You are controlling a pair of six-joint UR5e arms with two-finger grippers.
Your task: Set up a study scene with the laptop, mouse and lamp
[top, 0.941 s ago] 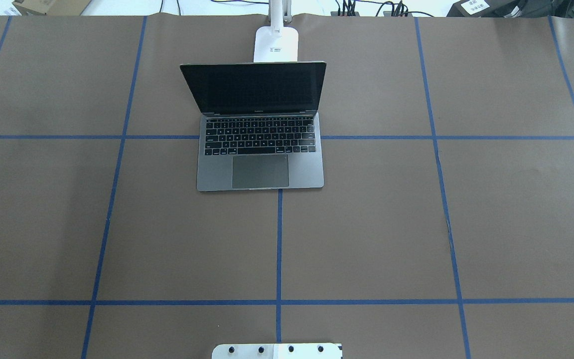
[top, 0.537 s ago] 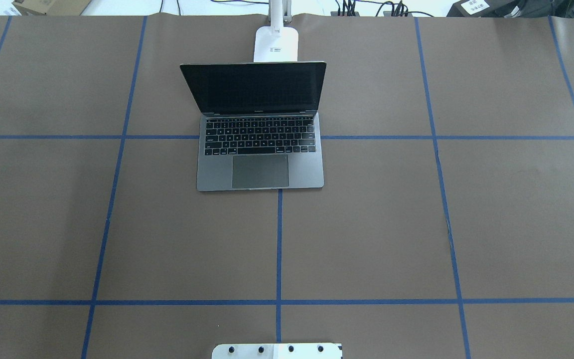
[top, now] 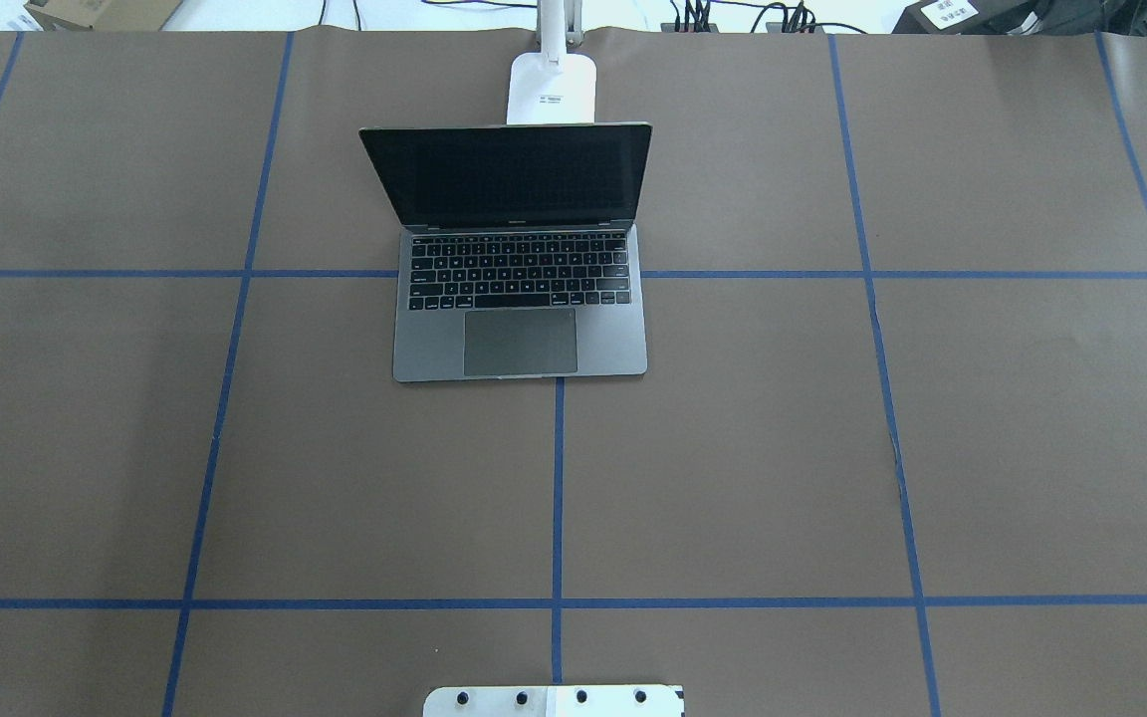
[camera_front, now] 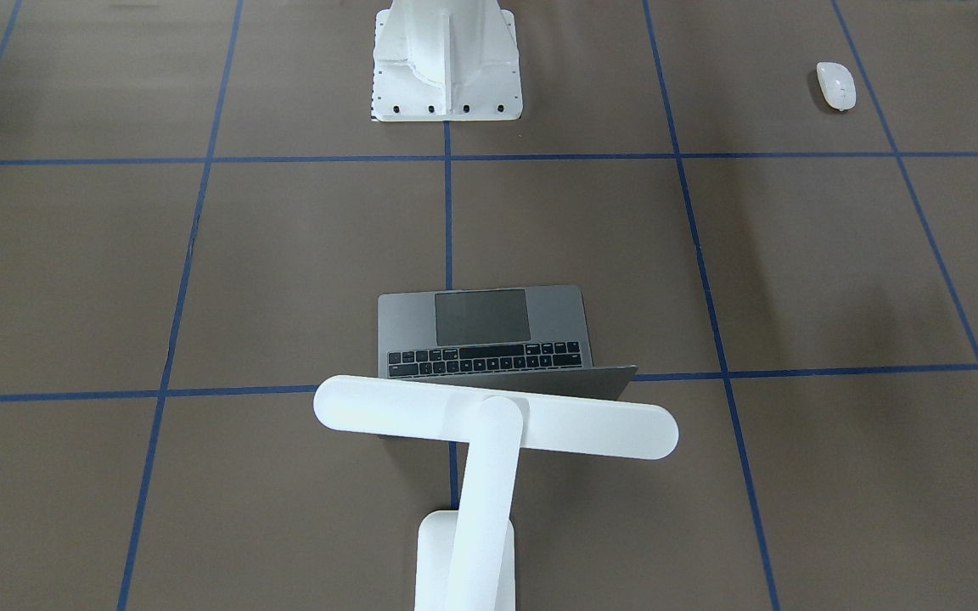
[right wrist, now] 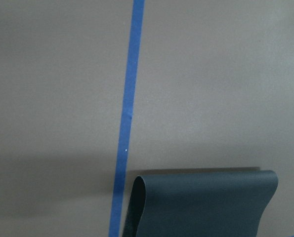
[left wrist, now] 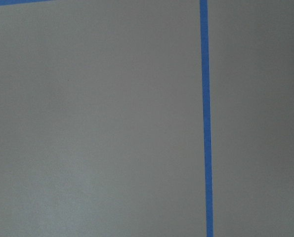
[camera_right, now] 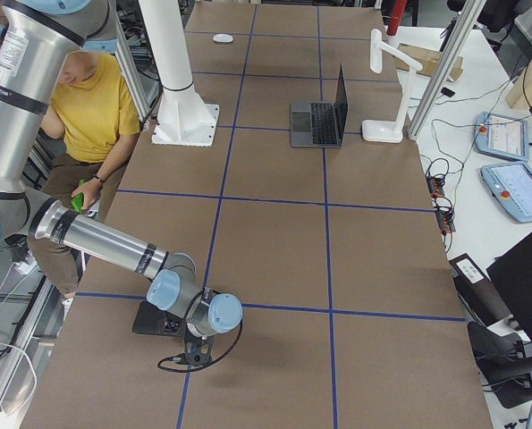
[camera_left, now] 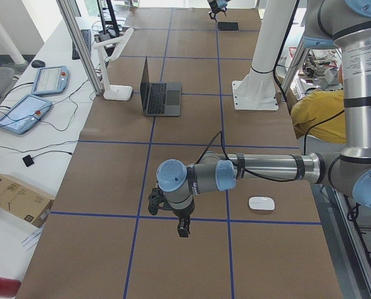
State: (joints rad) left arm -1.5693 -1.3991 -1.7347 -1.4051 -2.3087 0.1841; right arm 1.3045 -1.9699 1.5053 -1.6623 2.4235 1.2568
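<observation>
The laptop (top: 519,289) stands open at the table's middle back, screen dark. The lamp (camera_front: 497,417) stands just behind it, its light bar over the lid and its base (top: 552,88) at the far edge. The mouse (camera_front: 835,85) lies on the robot's left side near the robot's edge, a little from my left gripper (camera_left: 183,232). My right gripper (camera_right: 194,357) hangs low beside a thin black mat (camera_right: 154,319). Both grippers show only in the side views, and both are open. Neither wrist view shows fingers.
The white bolted pedestal (top: 554,700) stands at the near middle edge. The black mat's curled edge (right wrist: 201,205) fills the bottom of the right wrist view. A person in a yellow shirt (camera_right: 87,107) sits behind the robot. Control tablets (camera_left: 23,112) lie beside the table.
</observation>
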